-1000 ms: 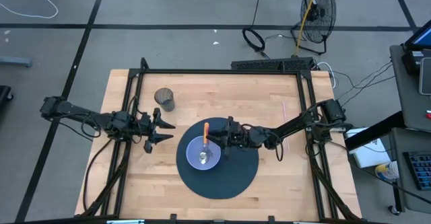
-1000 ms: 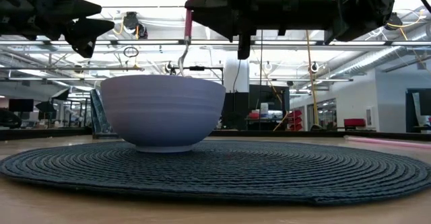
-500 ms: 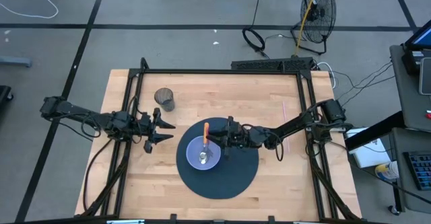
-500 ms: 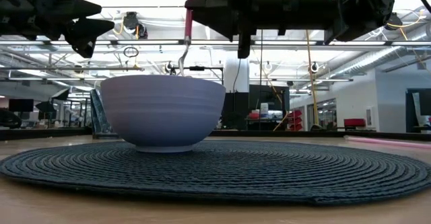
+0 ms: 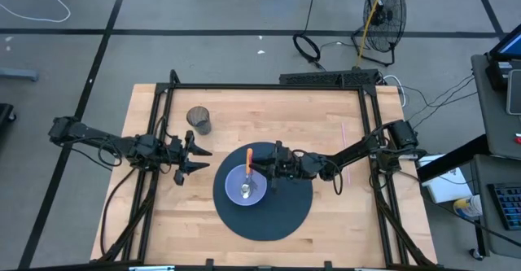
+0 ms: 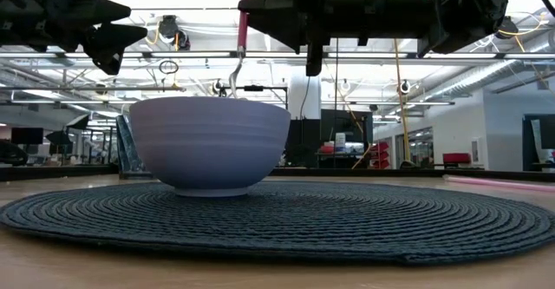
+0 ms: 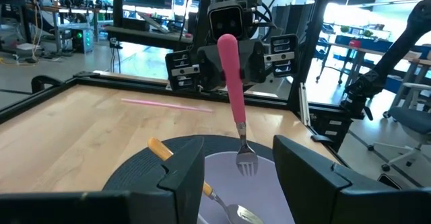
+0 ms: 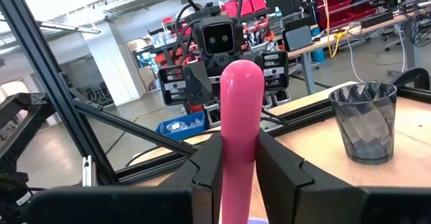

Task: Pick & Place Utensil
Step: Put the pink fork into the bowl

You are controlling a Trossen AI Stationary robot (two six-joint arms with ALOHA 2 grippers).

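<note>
The pink-handled fork (image 7: 233, 93) hangs tines-down above the pale bowl (image 6: 210, 144), its handle pinched upright in the right gripper (image 5: 272, 166), whose jaws are closed on it. A spoon with an orange handle (image 5: 248, 173) already lies in the bowl. The bowl sits on a round dark woven mat (image 5: 281, 210) on the wooden desk (image 5: 326, 116). The left gripper (image 5: 194, 159) waits just beside the mat, jaws partly open and holding nothing. A dark cup (image 5: 199, 120) stands near the desk's far left corner. Beyond lies a grey floor with a fan (image 5: 383, 10).
</note>
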